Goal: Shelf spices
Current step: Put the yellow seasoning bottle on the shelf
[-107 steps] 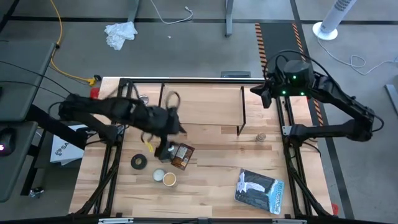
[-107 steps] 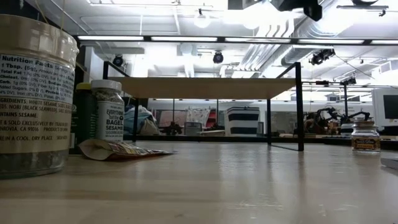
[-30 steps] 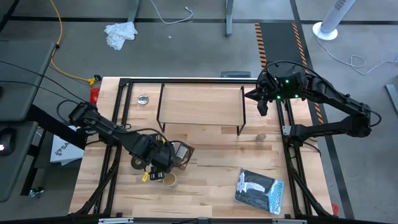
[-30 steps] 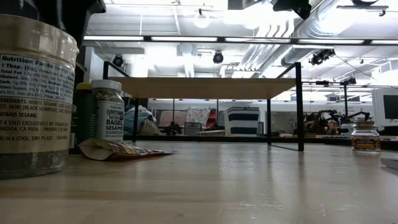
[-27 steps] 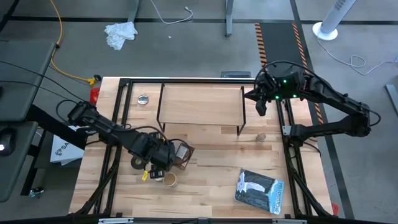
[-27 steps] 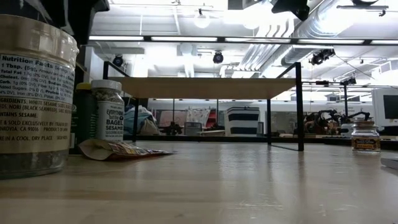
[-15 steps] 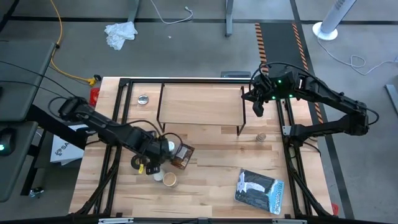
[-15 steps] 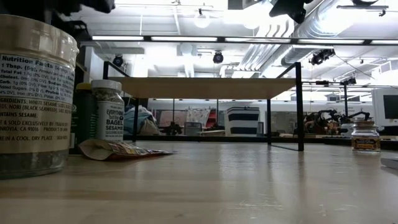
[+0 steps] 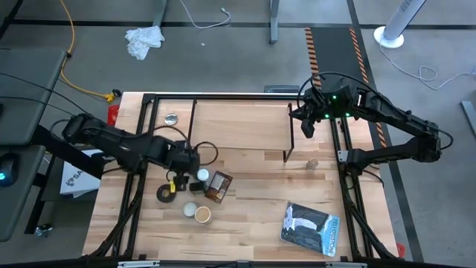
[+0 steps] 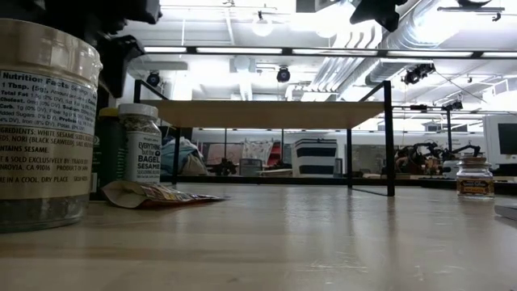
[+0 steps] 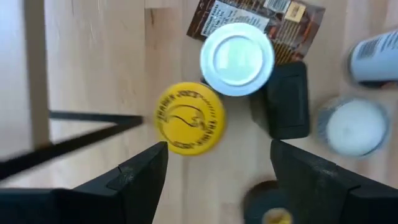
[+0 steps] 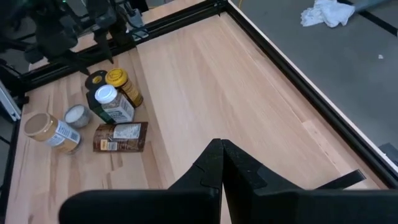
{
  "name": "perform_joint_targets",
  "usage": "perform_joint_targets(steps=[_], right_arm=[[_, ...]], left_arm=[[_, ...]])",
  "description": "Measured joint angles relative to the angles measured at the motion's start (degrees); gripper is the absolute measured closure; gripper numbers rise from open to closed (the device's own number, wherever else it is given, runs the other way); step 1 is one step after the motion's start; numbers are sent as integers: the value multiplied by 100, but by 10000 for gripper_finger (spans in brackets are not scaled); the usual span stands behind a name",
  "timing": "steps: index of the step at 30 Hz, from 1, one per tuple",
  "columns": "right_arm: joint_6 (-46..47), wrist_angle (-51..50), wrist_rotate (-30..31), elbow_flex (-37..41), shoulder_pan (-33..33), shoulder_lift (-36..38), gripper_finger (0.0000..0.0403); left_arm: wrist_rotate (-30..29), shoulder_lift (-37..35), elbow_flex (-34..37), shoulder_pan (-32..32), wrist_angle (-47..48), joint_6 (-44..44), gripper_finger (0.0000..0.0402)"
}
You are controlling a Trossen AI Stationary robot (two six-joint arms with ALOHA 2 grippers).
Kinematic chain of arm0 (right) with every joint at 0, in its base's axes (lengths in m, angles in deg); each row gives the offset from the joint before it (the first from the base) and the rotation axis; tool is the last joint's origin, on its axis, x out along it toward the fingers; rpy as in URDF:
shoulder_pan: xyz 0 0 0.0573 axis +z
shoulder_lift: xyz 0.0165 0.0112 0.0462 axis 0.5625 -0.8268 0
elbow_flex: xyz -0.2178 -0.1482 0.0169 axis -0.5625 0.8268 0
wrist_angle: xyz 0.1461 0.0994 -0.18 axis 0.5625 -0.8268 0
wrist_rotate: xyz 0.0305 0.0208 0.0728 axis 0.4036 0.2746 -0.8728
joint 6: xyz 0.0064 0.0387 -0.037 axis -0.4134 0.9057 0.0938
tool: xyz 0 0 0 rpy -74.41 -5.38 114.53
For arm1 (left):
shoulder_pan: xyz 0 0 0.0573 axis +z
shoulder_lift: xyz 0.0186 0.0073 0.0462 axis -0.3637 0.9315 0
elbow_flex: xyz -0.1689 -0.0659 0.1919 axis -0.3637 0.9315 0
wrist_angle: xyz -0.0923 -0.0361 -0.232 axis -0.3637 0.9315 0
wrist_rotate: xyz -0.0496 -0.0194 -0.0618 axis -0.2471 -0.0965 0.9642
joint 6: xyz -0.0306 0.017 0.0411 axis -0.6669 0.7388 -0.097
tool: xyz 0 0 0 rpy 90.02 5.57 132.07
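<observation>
My left gripper (image 11: 217, 168) hangs open, pointing down, above the cluster of spices at the table's left. Below it stand the yellow-lidded jar (image 11: 188, 118), the white-capped bottle (image 11: 237, 59) and the dark bottle (image 11: 286, 102), with the flat brown packet (image 9: 217, 186) lying beside them. The tan-lidded jar (image 9: 202, 215) stands nearer the front edge. A tiny brown-topped jar (image 9: 313, 164) stands alone at the right. The shelf (image 9: 238, 123) stands at the back on its wire legs, its plank bare. My right gripper (image 9: 306, 128) hovers shut above the shelf's right end.
A black tape roll (image 9: 165, 192) lies left of the spices, and a silvery-lidded tin (image 9: 190, 208) stands beside the tan-lidded jar. Another round tin (image 9: 172, 118) sits at the far left. A dark book-like packet (image 9: 311, 227) lies near right. Bare wood lies between.
My left gripper has come down and slightly left, above the yellow-lidded jar and white-capped bottle, turning and staying open. The silvery-lidded tin it covered now shows. No spice has moved.
</observation>
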Motion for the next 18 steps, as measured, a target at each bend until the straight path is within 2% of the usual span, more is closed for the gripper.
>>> perform_joint_targets(steps=[5, 9, 18], right_arm=[[64, 0, 11, 0, 2, 2, 402], [168, 0, 13, 0, 2, 2, 402], [280, 0, 13, 0, 2, 2, 402]], left_arm=[[27, 159, 0, 436, -26, 1186, 121], [303, 222, 0, 726, -20, 1934, 121], [729, 316, 2, 968, -18, 3484, 122]])
